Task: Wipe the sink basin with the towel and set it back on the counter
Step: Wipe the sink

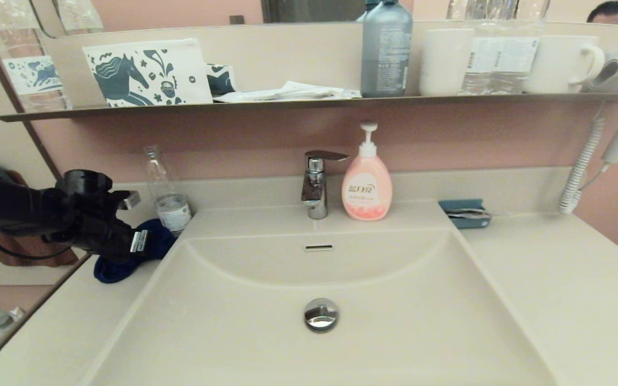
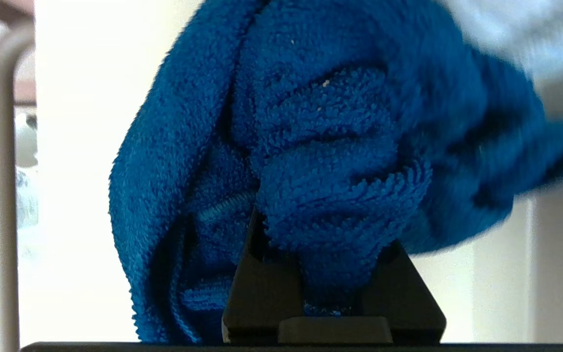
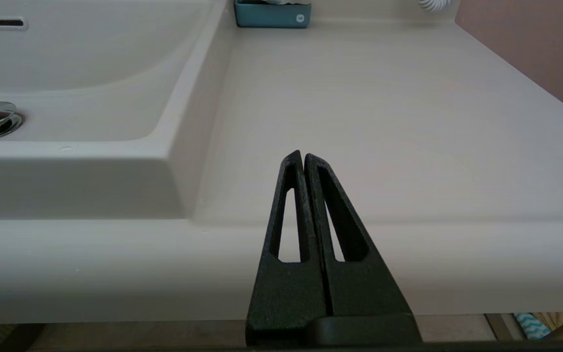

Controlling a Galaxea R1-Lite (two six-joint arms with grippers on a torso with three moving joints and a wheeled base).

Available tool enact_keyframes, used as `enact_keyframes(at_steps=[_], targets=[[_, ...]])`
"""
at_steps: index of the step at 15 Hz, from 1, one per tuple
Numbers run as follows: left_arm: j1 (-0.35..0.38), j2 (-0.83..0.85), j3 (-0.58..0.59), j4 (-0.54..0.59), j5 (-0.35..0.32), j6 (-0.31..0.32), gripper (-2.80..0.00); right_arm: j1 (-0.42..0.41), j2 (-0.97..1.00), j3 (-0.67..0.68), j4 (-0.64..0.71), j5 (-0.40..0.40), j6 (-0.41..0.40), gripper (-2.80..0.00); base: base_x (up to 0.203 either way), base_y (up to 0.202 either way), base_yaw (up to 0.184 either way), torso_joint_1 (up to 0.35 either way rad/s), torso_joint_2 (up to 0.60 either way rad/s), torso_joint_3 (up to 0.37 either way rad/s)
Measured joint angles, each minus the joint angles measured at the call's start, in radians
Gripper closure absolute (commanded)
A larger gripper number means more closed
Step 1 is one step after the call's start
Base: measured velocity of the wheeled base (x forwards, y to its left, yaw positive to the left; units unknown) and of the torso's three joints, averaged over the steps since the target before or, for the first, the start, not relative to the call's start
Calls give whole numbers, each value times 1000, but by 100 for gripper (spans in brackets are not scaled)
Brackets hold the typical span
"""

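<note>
The left gripper (image 1: 145, 241) hangs over the left side of the smooth cream-beige bench (image 1: 556, 279), just beside the large rectangular cream-beige sink basin (image 1: 395, 311), and its black fingers (image 2: 262, 288) are clamped on a bunched deep-blue terry towel (image 2: 320, 161). In the head view the towel (image 1: 113, 268) shows below and behind the gripper, its lower folds on or just above the bench at the basin's left rim; whether it rests there cannot be told. A clear plastic water bottle (image 1: 167, 198) stands just behind the towel, near the bench's raised back edge. The basin holds a round chrome drain plug (image 1: 321, 314) and a small overflow slot (image 1: 318, 247), with a chrome tap (image 1: 317, 185) and a pink pump bottle of hand soap (image 1: 367, 182) standing side by side on the ledge behind it. A small teal tray (image 1: 462, 213) sits at the back of the bench on the right. The right gripper (image 3: 304, 157) is parked low at the front edge of the bench, right of the basin, its two black fingers pressed together with nothing between them.
</note>
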Motion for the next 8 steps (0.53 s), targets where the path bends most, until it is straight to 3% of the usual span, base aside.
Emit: enact_keyframes(at_steps=[4,8], targets=[[-2,6,-26,61,7,-3,0,0,0,0,0,0,0,0,0,0,0,0,0,0],[29,-56,-29,288,-23,11,0,0,0,0,0,0,0,0,0,0,0,0,0,0]])
